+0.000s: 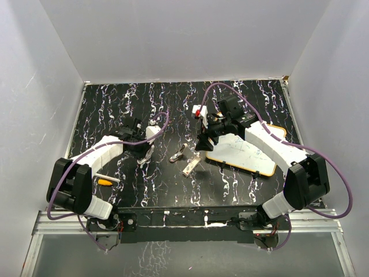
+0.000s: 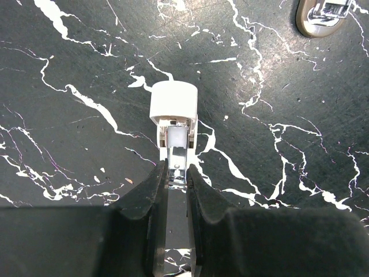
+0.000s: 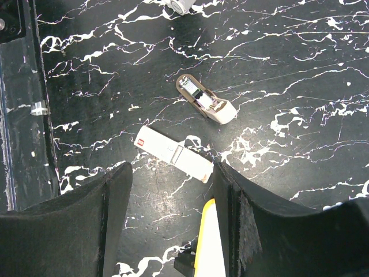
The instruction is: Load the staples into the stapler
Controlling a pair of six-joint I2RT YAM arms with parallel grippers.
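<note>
- Left claw (image 2: 176, 173) is shut tight on the metal rear of the stapler (image 2: 173, 107), whose white head juts out just past the fingertips, over the dark marbled table (image 2: 69, 46).
- The right claw (image 3: 173, 173) stands about half open and holds nothing. It hangs above the staples (image 3: 173, 153), a cream oblong box lying flat just beneath the gap between its fingers.
- That box lies slantwise to the fingers, so I judge the wrist should turn first, until the pads face its long sides, and only then drop straight down.
- Close across the narrow width near the middle, since a grip at one end would likely let it swing.
- A brown stapler (image 3: 206, 106) lies just beyond the box, apart from it, and the descending fingertips need to land short of it.
- A yellow strip (image 3: 209, 242) shows low between the fingers, near the palm, and I cannot tell what it belongs to.
- Whether the held stapler's magazine is open, I cannot tell.
</note>
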